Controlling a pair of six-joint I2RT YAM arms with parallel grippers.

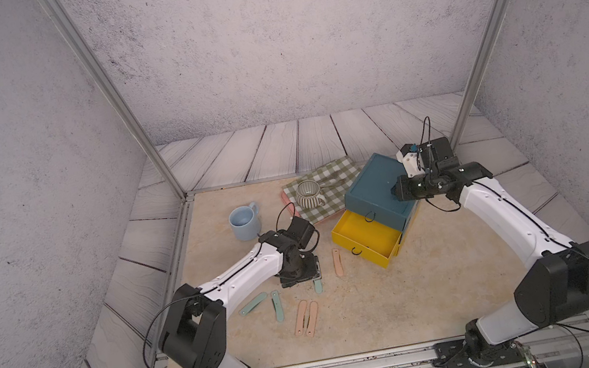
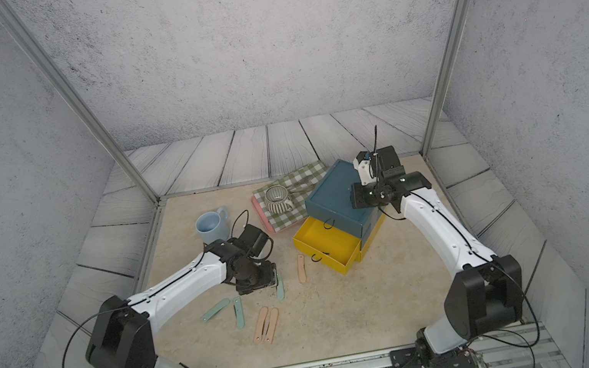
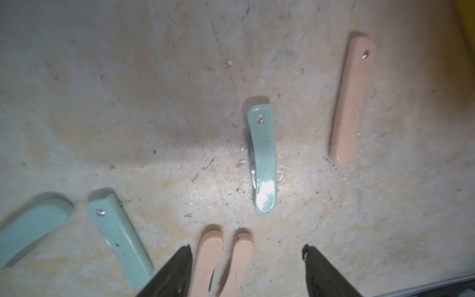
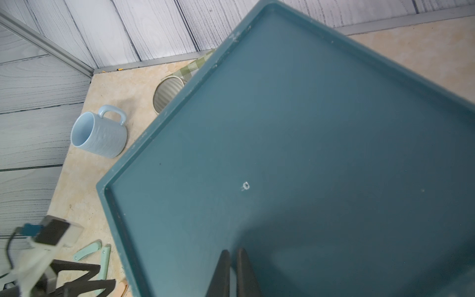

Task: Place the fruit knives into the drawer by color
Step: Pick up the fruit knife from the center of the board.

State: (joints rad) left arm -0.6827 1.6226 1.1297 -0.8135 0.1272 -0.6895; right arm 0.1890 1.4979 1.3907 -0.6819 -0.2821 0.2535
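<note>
- No words, brand names, numbers or signs can be read in any view.
- The teal top of the drawer [image 4: 295, 123] carries a tiny white mark [image 4: 245, 185], seen in the right wrist view. It is too small to tell whether it is a letter, a figure or only a scuff.

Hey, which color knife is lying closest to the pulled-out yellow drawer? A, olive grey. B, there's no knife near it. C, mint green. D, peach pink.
D: in a top view a lone peach-pink knife lies just in front of the open yellow drawer, while the nearest mint-green knife sits farther from it.
</note>
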